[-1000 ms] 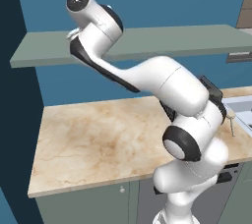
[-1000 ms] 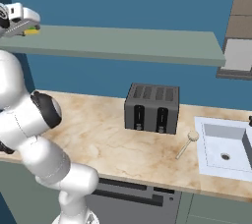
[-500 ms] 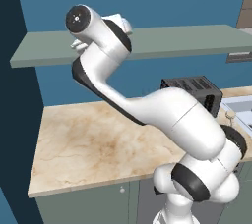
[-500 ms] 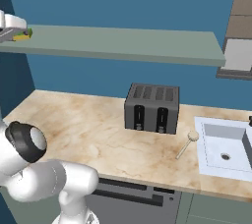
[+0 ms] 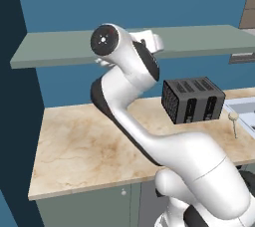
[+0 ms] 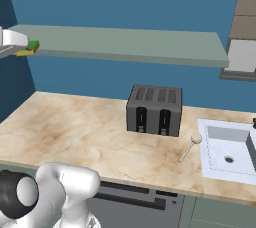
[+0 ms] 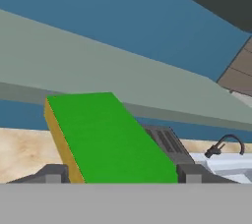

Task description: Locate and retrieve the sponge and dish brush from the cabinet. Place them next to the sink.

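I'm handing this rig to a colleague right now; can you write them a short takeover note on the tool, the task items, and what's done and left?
Tool: its fingertips stand at either side of the sponge, green face showing, which is carried level with the cabinet shelf, off its left end in the right base view.
Dish brush: lies on the counter between the toaster and the sink.
Done: brush is out beside the sink; sponge is off the shelf.
Left: bring the sponge across and set it on the counter next to the sink, then release.
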### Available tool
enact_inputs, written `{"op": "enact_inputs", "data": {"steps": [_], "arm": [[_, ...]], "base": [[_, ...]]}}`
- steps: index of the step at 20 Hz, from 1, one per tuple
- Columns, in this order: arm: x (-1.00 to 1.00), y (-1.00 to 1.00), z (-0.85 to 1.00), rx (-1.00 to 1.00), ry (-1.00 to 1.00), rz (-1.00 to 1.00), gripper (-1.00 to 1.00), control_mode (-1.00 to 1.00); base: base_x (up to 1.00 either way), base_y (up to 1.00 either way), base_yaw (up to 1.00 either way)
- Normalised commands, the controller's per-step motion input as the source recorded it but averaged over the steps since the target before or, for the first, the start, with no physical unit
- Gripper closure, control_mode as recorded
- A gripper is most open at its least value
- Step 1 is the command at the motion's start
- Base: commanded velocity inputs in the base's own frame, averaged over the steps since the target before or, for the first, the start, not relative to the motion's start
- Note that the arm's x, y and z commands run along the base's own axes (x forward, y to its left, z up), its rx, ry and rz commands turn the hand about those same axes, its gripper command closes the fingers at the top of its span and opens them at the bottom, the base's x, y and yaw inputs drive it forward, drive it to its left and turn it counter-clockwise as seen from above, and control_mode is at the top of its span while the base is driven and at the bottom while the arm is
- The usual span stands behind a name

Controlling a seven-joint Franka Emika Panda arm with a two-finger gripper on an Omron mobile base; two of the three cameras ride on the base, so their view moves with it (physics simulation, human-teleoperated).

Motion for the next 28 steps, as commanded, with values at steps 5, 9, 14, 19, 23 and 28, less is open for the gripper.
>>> {"op": "enact_inputs", "data": {"steps": [5,9,14,19,23,28], "arm": [[-0.67,-0.55,0.0,0.0,-0.01,-0.09,1.0,-1.0],[-0.64,-0.56,0.0,0.0,0.0,-0.11,1.0,-1.0],[-0.53,-0.62,-0.04,-0.02,0.0,-0.13,1.0,-1.0],[-0.12,-0.69,-0.26,-0.03,0.02,-0.14,1.0,-1.0],[0.01,-0.83,-0.41,-0.04,0.12,-0.19,1.0,-1.0],[0.0,-0.85,-0.47,-0.01,0.12,-0.24,1.0,-1.0]], "base": [[0.0,0.0,0.0],[0.0,0.0,0.0],[0.0,0.0,0.0],[0.0,0.0,0.0],[0.0,0.0,0.0],[0.0,0.0,0.0]]}}
